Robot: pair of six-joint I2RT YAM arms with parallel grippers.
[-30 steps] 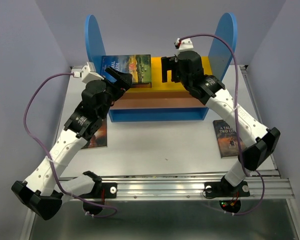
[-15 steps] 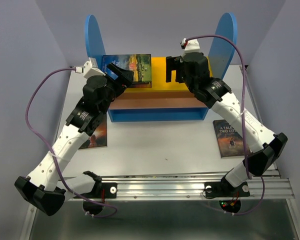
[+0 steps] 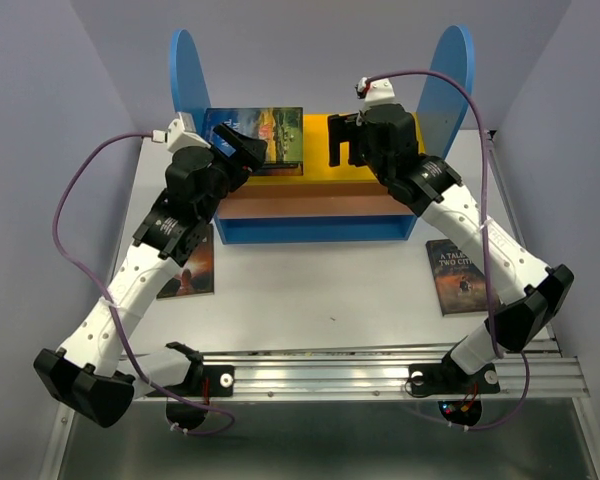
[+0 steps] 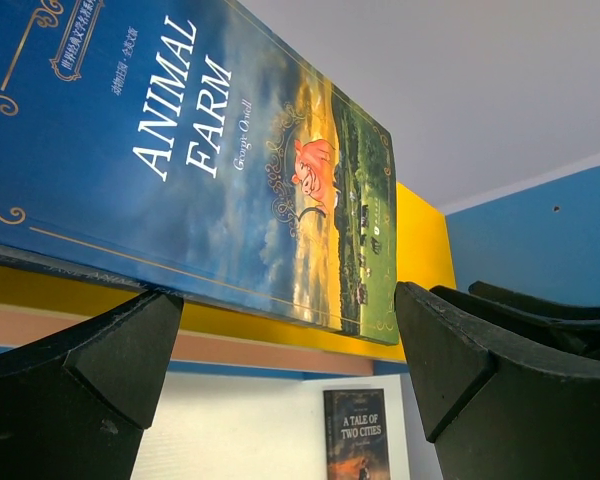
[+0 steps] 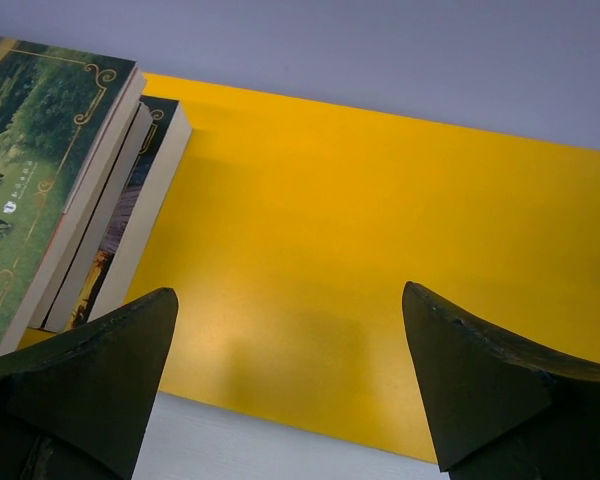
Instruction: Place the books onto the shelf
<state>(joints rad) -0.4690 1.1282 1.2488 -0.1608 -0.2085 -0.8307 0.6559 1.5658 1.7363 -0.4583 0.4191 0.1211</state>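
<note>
white table [image 3: 320,285] under the blue shelf [image 3: 310,230], lavender walls [image 3: 40,110] around

You see the shelf [image 3: 310,230] at 12 o'clock on the table [image 3: 330,290]: two tall rounded blue side panels, a yellow top board [image 5: 380,220], a light brown lower board and a blue base. A flat stack of books sits on the left half of the top board. Animal Farm [image 4: 210,170] is uppermost, cover up, with at least two more books [image 5: 145,215] beneath it. A Tale of Two Cities [image 3: 458,275] lies flat, cover up, at 4 o'clock. A dark-covered book [image 3: 198,270] lies flat at 8 o'clock, partly hidden.
</note>
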